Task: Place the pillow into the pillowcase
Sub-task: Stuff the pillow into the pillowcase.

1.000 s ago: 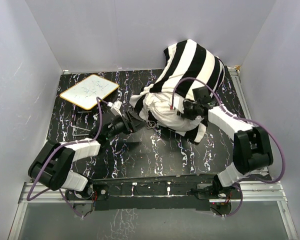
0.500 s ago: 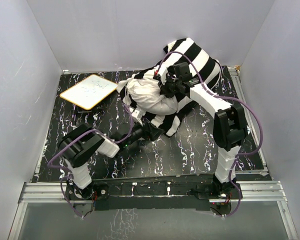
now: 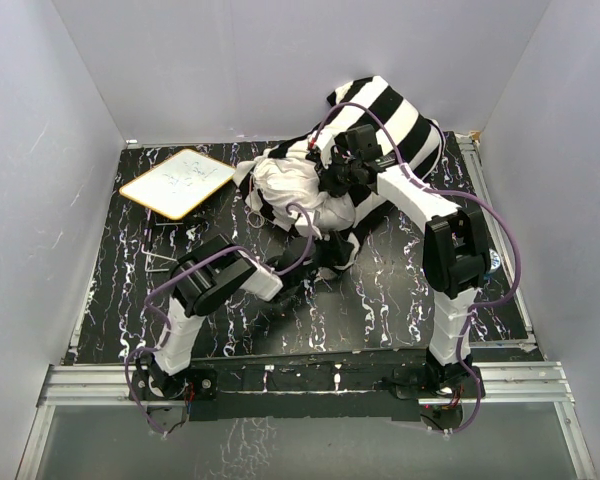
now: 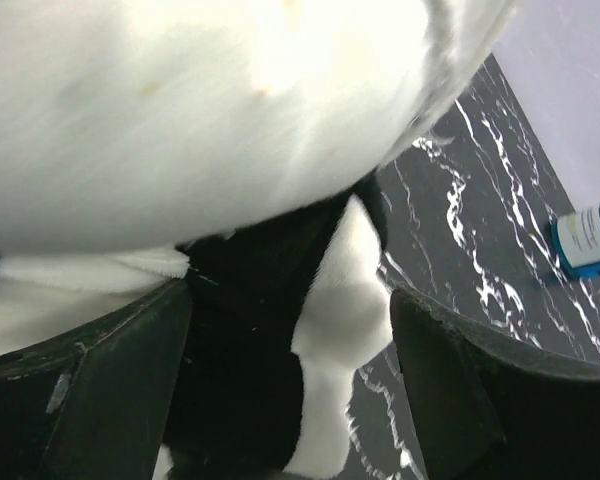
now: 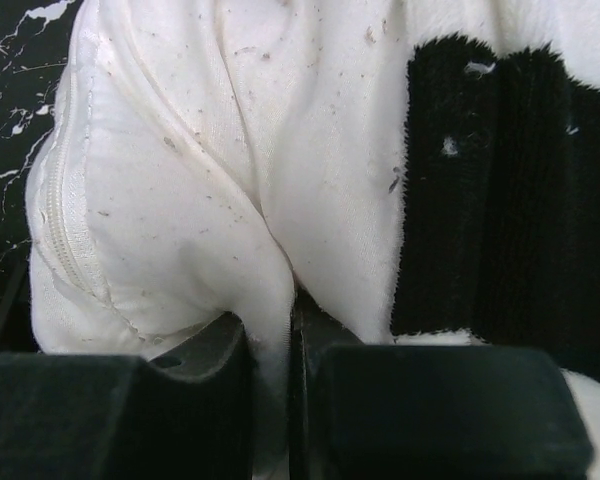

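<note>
Left gripper (image 4: pixel 285 385) slid beneath the pillow (image 3: pixel 292 188), jaws spread; right wrist view shows right gripper (image 5: pixel 270 345) pinching it.

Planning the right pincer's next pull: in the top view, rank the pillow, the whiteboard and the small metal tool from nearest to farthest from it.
1. pillow: back middle, a fold of it pinched in the right pincer.
2. whiteboard: back left, lying flat.
3. small metal tool: far left, closer to the front than the whiteboard.

Bright even light, soft shadows, left wrist view blurred, pillow (image 4: pixel 180 110) glaring white
</note>
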Robot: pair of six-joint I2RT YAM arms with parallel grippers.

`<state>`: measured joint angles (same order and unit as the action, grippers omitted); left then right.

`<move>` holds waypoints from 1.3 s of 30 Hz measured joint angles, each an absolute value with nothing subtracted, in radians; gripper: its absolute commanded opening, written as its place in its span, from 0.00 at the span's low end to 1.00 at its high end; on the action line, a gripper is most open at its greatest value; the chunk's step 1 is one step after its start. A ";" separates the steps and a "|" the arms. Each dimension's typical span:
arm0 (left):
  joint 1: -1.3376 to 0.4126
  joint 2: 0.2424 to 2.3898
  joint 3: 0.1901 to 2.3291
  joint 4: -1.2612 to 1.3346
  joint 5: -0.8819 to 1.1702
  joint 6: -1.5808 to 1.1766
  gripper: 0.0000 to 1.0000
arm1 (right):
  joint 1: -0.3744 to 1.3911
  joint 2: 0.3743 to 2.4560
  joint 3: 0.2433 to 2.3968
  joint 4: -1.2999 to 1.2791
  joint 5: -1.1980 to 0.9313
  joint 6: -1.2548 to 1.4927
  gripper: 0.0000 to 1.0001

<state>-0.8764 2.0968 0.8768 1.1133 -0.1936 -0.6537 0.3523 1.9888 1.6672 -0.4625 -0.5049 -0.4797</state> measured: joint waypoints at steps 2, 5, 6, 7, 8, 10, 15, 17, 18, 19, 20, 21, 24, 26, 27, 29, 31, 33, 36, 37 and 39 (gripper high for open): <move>-0.897 2.105 0.932 1.051 -0.256 -0.651 0.91 | 0.353 1.992 1.673 -0.469 -0.505 -0.475 0.08; -0.920 2.117 1.014 0.933 -0.368 -0.661 0.91 | 0.354 1.998 1.679 -0.471 -0.509 -0.467 0.08; -0.925 2.124 1.032 0.912 -0.395 -0.663 0.89 | 0.354 1.998 1.679 -0.471 -0.509 -0.467 0.08; -0.930 2.133 1.053 0.893 -0.425 -0.665 0.85 | 0.355 1.999 1.679 -0.473 -0.508 -0.466 0.08; -0.934 2.143 1.073 0.878 -0.451 -0.666 0.79 | 0.356 1.999 1.679 -0.474 -0.508 -0.465 0.08; -0.936 2.168 1.114 0.855 -0.498 -0.664 0.45 | 0.358 1.999 1.679 -0.475 -0.507 -0.465 0.08; -0.931 2.215 1.147 0.839 -0.550 -0.629 0.00 | 0.363 2.000 1.679 -0.477 -0.485 -0.466 0.08; -0.931 2.202 1.119 0.869 -0.529 -0.584 0.00 | 0.369 2.003 1.679 -0.478 -0.453 -0.474 0.08; -0.931 2.187 1.098 0.879 -0.517 -0.565 0.00 | 0.374 2.006 1.679 -0.478 -0.432 -0.483 0.08; -0.932 2.161 1.062 0.892 -0.500 -0.533 0.00 | 0.379 2.012 1.679 -0.476 -0.410 -0.497 0.08; -0.933 2.125 1.020 0.896 -0.484 -0.498 0.00 | 0.384 2.019 1.679 -0.473 -0.385 -0.511 0.08; -0.936 2.078 0.976 0.898 -0.471 -0.458 0.00 | 0.390 2.028 1.679 -0.466 -0.360 -0.527 0.08; -0.936 1.911 0.871 0.878 -0.439 -0.344 0.00 | 0.405 2.057 1.679 -0.413 -0.297 -0.575 0.08; -0.937 1.776 0.820 0.841 -0.423 -0.269 0.00 | 0.413 2.071 1.672 -0.353 -0.249 -0.611 0.08; -0.936 1.718 0.802 0.822 -0.418 -0.241 0.00 | 0.417 2.072 1.662 -0.316 -0.226 -0.630 0.08; -0.930 1.620 0.769 0.785 -0.402 -0.200 0.00 | 0.422 2.066 1.636 -0.249 -0.188 -0.664 0.08; -0.931 1.549 0.753 0.740 -0.387 -0.170 0.00 | 0.426 2.056 1.603 -0.191 -0.163 -0.696 0.08; -0.931 1.486 0.741 0.700 -0.379 -0.146 0.00 | 0.428 2.041 1.567 -0.161 -0.142 -0.733 0.08; -0.941 1.336 0.694 0.677 -0.376 -0.110 0.00 | 0.423 2.030 1.516 -0.184 -0.111 -0.818 0.08; -0.940 1.298 0.687 0.677 -0.371 -0.105 0.00 | 0.416 2.030 1.504 -0.203 -0.108 -0.851 0.08; -0.908 1.235 0.685 0.693 -0.324 -0.114 0.00 | 0.393 2.027 1.496 -0.266 -0.125 -0.924 0.09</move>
